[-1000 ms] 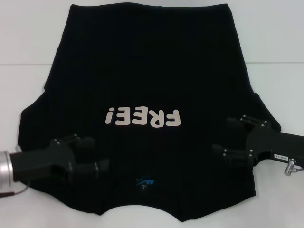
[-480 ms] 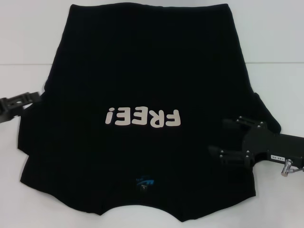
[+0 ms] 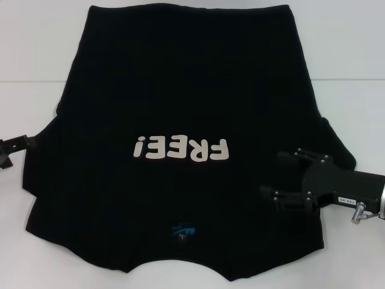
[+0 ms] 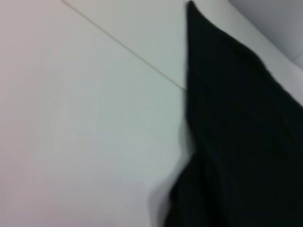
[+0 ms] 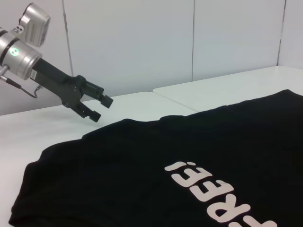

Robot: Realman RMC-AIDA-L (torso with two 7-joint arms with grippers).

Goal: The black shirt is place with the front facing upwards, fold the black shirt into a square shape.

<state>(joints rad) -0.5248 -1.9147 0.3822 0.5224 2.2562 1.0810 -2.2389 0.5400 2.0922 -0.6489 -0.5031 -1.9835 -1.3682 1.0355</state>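
Black shirt (image 3: pixel 186 96), limp and light, lies flat on the tabletop (image 3: pixel 36 48); right gripper (image 3: pixel 284 179) hovers fingers parted over its right shoulder, left gripper (image 5: pixel 96 107) released off the left edge: sleeves look the best hold.

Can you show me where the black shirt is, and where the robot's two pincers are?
black shirt (image 3: pixel 180 78): head view, on the plain cloth above the white letters.
right pincer (image 3: pixel 293 177): head view, between its two open fingertips, over the shirt.
left pincer (image 5: pixel 100 108): right wrist view, between its open fingertips, above the table beside the shirt.
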